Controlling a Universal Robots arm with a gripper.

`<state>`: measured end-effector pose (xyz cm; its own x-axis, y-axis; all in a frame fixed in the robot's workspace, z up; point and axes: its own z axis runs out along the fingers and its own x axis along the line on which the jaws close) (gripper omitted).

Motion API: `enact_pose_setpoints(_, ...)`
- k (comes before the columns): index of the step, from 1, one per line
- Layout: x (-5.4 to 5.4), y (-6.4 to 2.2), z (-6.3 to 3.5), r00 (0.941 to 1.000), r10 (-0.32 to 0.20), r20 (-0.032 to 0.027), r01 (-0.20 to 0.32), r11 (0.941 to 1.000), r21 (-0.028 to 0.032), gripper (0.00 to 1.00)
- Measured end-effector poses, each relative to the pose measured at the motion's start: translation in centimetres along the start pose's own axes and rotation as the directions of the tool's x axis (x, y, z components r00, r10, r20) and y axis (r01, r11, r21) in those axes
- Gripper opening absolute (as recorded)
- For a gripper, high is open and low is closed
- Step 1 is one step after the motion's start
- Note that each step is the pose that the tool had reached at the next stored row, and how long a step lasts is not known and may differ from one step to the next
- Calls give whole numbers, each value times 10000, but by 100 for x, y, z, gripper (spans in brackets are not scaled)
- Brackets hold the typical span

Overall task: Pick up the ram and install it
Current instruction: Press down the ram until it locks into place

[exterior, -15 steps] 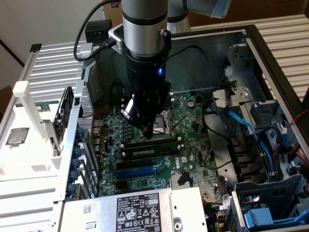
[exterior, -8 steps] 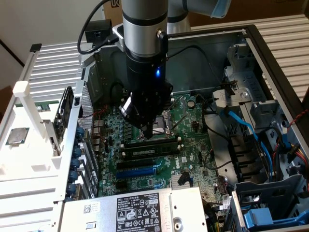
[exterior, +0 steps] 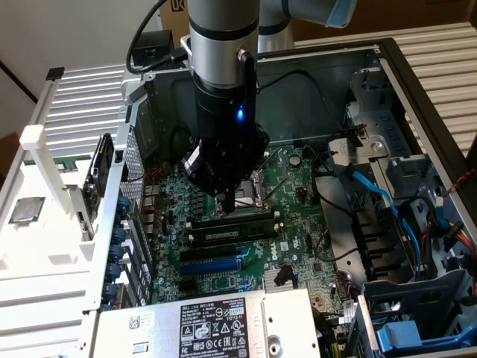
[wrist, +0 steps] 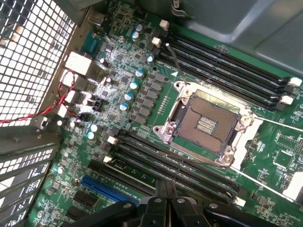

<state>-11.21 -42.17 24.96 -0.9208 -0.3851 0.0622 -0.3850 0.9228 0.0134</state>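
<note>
One ram (exterior: 232,233) stick, one blue slot (exterior: 211,265), one open processor socket (wrist: 207,124), four long black slots (wrist: 222,71) upper right of the wrist view, one tool (wrist: 164,191), one labelled power supply (exterior: 212,324).

Place: lab or workshop | evidence: opened computer case (exterior: 417,97), bare motherboard (exterior: 298,216), cardboard boxes (exterior: 387,19)

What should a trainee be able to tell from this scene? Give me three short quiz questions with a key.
1. True or false: the CPU socket holds a processor.
2. The gripper is: A open, B shut with nothing in it, C shut on a cable.
3. What colour is the one coloured long slot near the ram?
Key: 1 false, it is bare; 2 B; 3 blue.
</note>
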Motion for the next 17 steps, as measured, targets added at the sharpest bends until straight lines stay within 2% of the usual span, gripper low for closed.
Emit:
enact_pose_setpoints(6,0,0,0,9961,879,10,-879,9961,-55,10)
enact_pose_setpoints(10,0,-1,0,9918,1277,20,-1277,9918,-31,10)
enact_pose_setpoints(12,0,0,-1,9897,1429,36,-1429,9897,30,10)
enact_pose_setpoints(14,0,0,-2,9877,1559,72,-1560,9877,118,10)
enact_pose_setpoints(16,1,-1,-3,9855,1692,157,-1695,9853,210,10)
enact_pose_setpoints(17,1,0,-3,9842,1757,227,-1762,9841,241,10)
